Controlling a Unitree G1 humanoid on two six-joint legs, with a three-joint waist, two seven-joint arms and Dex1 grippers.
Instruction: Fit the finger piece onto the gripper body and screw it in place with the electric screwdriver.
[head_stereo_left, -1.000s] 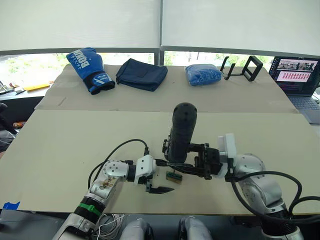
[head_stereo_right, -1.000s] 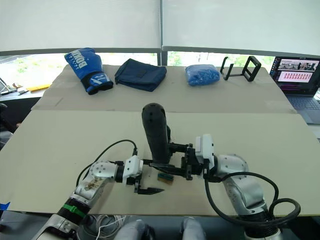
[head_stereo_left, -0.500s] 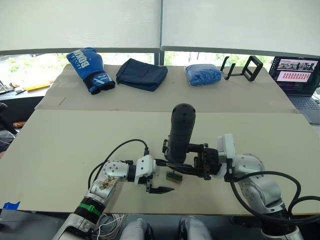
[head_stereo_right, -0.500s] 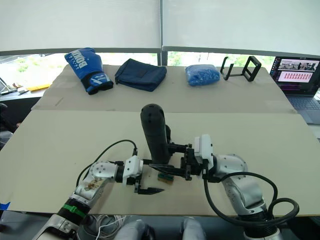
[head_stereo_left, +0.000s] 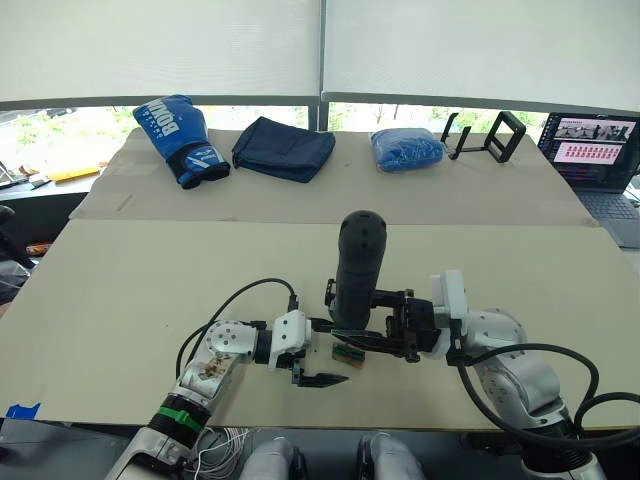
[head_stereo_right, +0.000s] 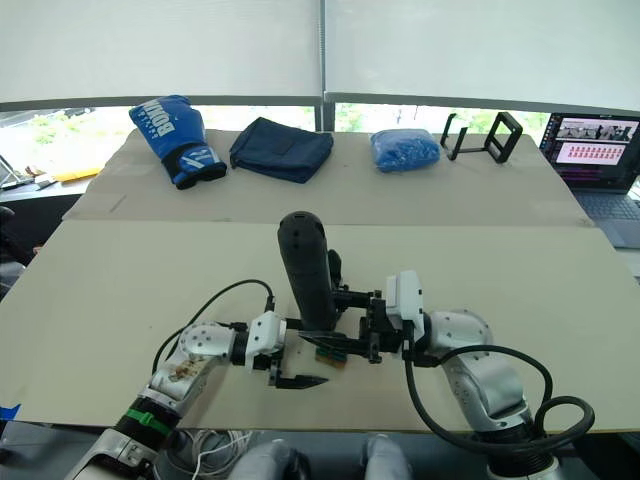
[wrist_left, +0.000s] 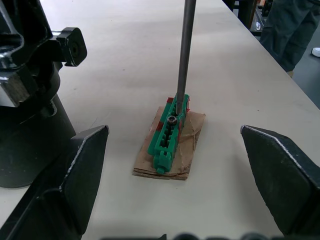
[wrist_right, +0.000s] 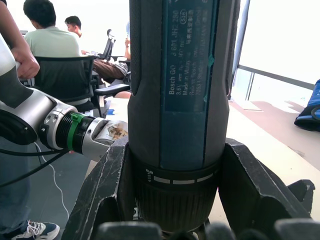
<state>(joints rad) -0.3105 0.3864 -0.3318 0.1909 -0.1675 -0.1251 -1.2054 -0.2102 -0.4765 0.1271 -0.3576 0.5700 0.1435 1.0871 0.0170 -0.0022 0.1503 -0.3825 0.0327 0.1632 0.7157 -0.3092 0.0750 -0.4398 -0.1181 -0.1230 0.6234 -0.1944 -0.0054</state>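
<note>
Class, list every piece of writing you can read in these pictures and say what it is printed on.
"Bosch GO": on the blue label of the electric screwdriver, held in the right claw.
Smaller lines beneath it on that label: too blurred to read for certain.
White lettering on the blue boxing glove: too small to read.
Laptop screen text: too small to read.

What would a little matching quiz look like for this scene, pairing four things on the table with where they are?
Things:
1. electric screwdriver
2. boxing glove
3. laptop
4. green block

Places:
A. far right corner of the table, screen lit
B. on a scrap of brown card, with the metal bit touching its top
C. upright, clamped in the right tool
D. far left side of the table, beside a dark folded cloth

Pairs: 1-C, 2-D, 3-A, 4-B
</note>
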